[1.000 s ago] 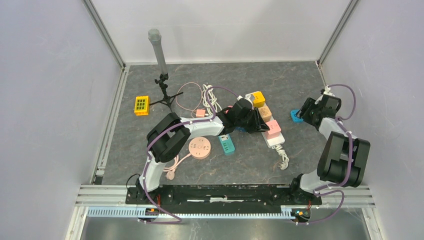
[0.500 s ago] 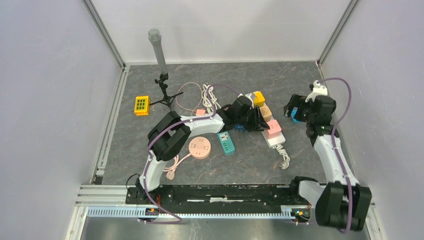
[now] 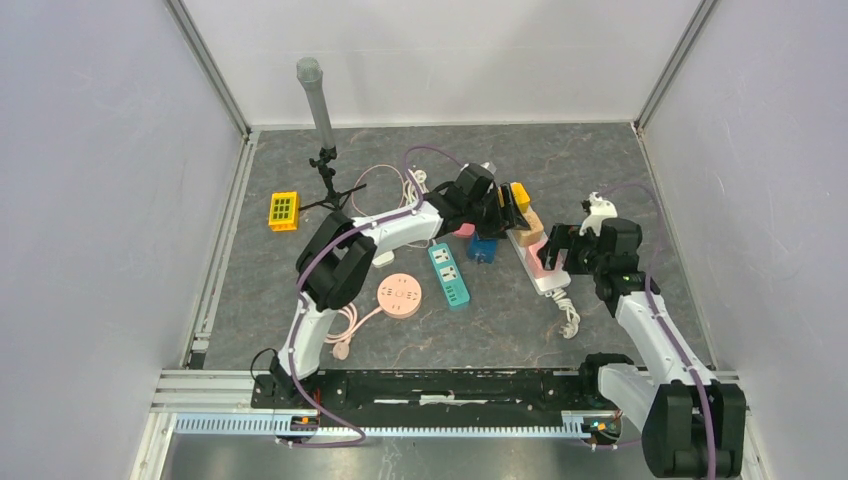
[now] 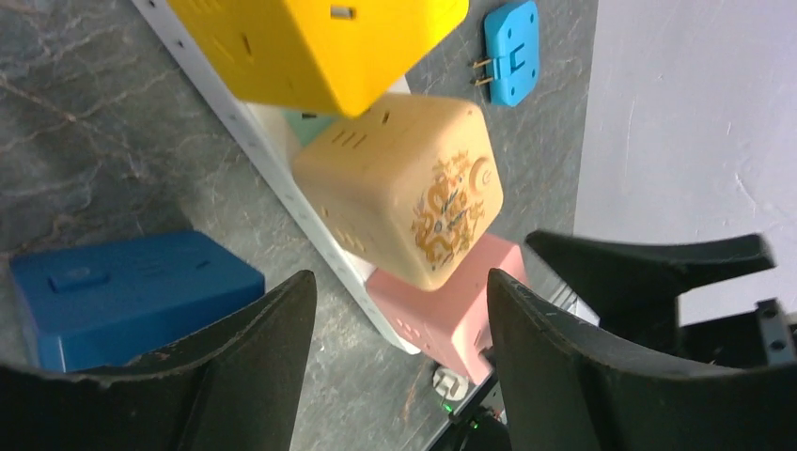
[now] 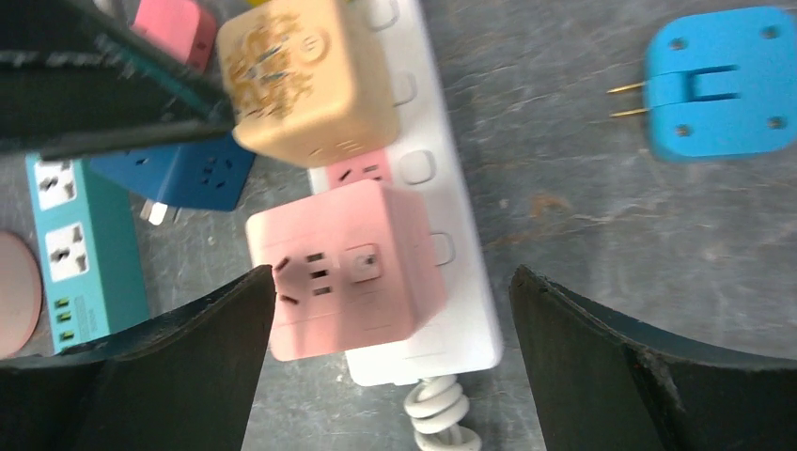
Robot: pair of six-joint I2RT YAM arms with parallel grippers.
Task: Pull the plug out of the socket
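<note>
A white power strip [image 3: 551, 281] lies on the grey table with a yellow cube plug [image 3: 517, 194], a tan cube plug [image 3: 530, 228] and a pink cube plug [image 3: 545, 258] seated in it. A dark blue cube plug [image 3: 482, 248] rests loose on the table just left of the strip. My left gripper [image 3: 500, 207] hovers open over the strip's far half; its view shows the tan cube [image 4: 399, 193] and pink cube [image 4: 451, 310] beyond empty jaws [image 4: 399, 291]. My right gripper [image 5: 393, 282] stands wide open above the pink cube [image 5: 343, 268]. A light blue flat plug [image 5: 716, 83] lies unplugged on the right.
A teal power strip [image 3: 450, 275], a round pink disc [image 3: 402, 295] with its cord, a yellow block [image 3: 284, 211], a small tripod with a grey tube [image 3: 320, 110] and loose cables [image 3: 390, 190] sit to the left. The strip's coiled white cord [image 3: 567, 318] trails toward me.
My left gripper opened and drew back toward the far side, leaving the dark blue cube on the table. My right arm swung left from the light blue plug to over the pink cube, jaws widening.
</note>
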